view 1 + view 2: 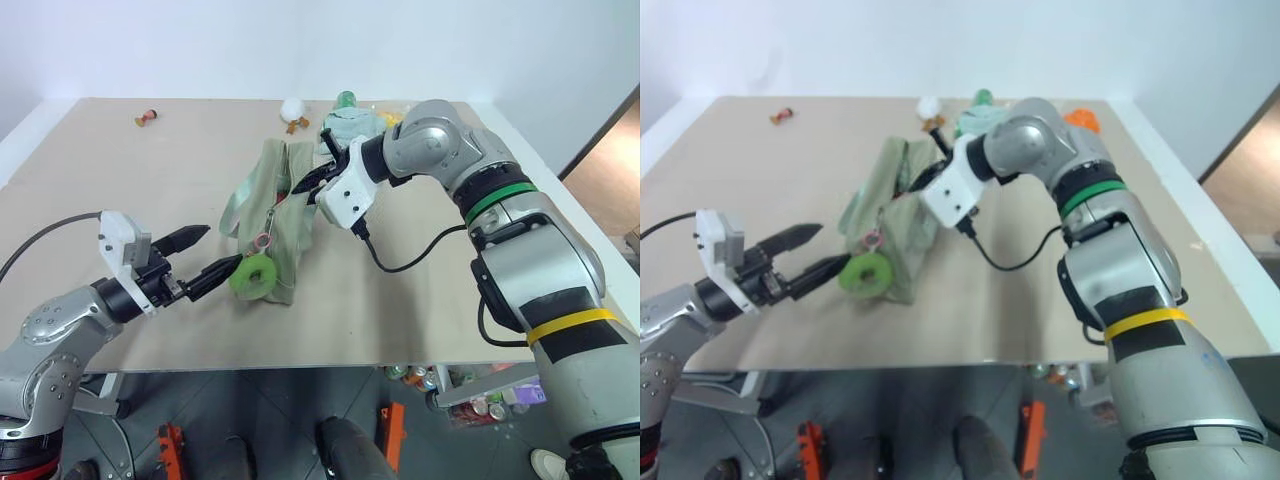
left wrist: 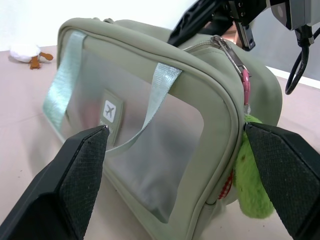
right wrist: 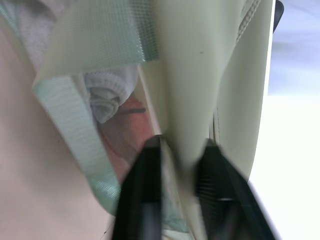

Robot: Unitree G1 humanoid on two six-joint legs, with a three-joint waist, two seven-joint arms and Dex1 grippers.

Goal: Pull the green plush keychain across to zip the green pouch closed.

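Evidently bracing, the right gripper has its fingers pinched on the green pouch rim mid-frame, while the left gripper gapes empty, one finger touching the green plush keychain at the pouch's lower end on the table.

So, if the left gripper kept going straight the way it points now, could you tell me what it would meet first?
Most likely the green plush keychain: the open left gripper has one fingertip right at it, with the near end of the green pouch just behind. Depth is hard to judge, so the other finger may reach the pouch's clear side panel.
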